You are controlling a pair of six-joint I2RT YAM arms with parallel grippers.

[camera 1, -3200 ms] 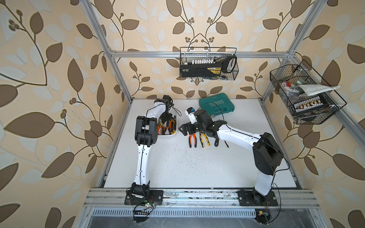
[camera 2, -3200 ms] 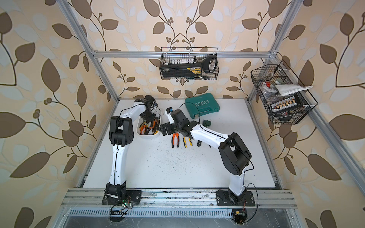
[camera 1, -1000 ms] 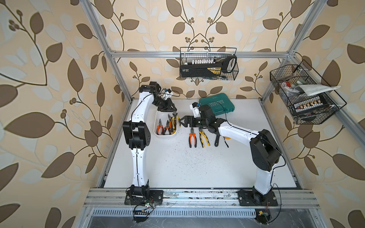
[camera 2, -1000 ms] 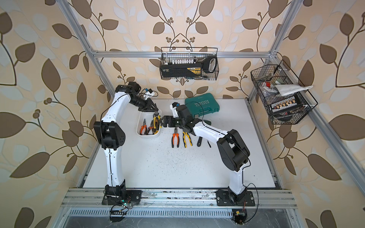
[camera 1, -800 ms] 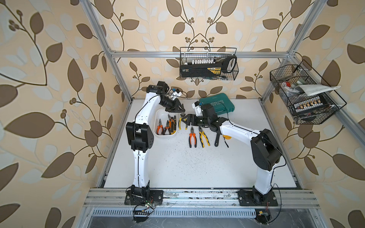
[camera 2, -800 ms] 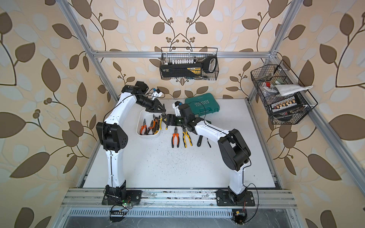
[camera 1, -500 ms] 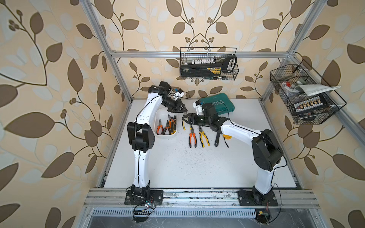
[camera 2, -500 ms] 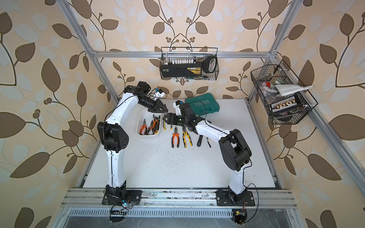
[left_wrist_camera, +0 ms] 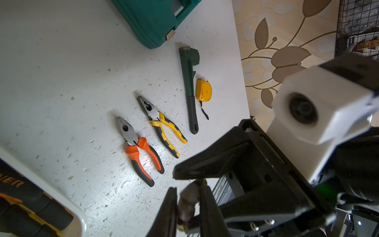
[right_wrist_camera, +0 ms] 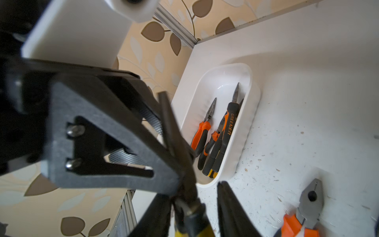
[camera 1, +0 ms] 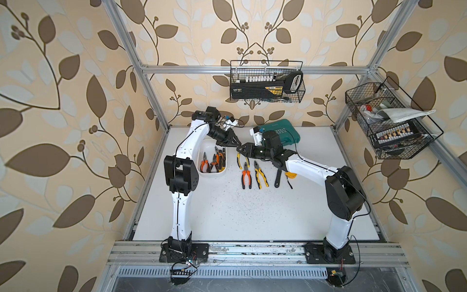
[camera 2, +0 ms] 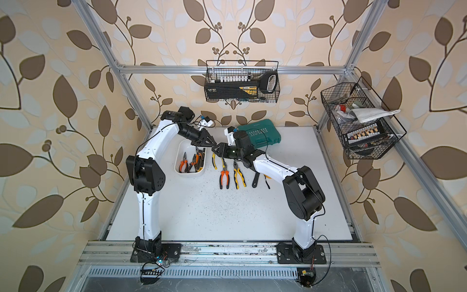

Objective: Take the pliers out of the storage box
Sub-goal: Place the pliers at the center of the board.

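Left gripper was clamped on the pliers by the nose, bottom centre; right gripper jaws stood apart astride them. Risk: early left release would likely drop them.

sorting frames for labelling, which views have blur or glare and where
Both top views: sharp, evenly lit, only soft shadows on the table. Left wrist view: the white camera block up close is blurred, the orange-handled pliers crisp. Right wrist view: the left gripper is out of focus; mild glare inside the storage box.
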